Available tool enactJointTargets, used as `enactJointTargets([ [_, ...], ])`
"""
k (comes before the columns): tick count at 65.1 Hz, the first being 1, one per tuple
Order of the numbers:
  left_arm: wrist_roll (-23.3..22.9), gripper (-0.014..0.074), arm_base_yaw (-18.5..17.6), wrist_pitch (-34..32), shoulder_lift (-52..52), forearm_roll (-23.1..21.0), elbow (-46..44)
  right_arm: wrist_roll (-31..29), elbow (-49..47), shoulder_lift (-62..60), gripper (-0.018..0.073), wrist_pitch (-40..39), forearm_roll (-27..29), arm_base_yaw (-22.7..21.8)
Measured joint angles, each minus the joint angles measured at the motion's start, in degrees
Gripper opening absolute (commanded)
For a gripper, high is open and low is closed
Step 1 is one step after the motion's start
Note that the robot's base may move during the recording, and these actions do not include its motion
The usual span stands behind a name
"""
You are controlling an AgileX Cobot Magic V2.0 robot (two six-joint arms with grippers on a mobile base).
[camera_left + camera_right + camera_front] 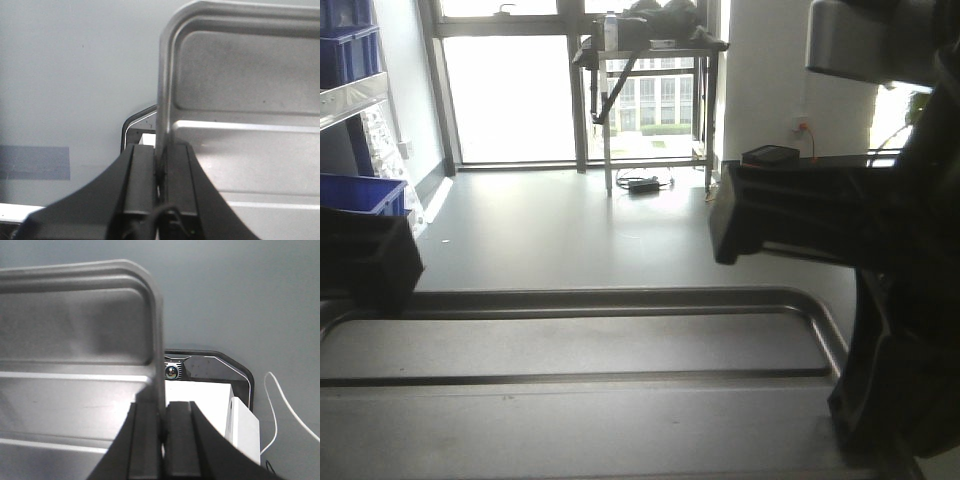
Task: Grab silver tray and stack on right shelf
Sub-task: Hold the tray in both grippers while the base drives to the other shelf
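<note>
Front view faces forward over silver tray (570,350); wrist views hug opposite rims.

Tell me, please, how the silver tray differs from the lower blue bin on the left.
The tray is shiny bare metal; the bin is blue. The tray is clamped at its side rims by the left gripper and right gripper; nothing grips the bin. Both look rectangular.
</note>
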Motion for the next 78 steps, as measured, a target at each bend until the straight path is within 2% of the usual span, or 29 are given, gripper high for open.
enactJointTargets([
  [78,0.0,-0.0101,0.0,0.0,0.0,0.0,0.0,0.0,0.0,0.0,0.0071,0.1,0.0,0.0],
])
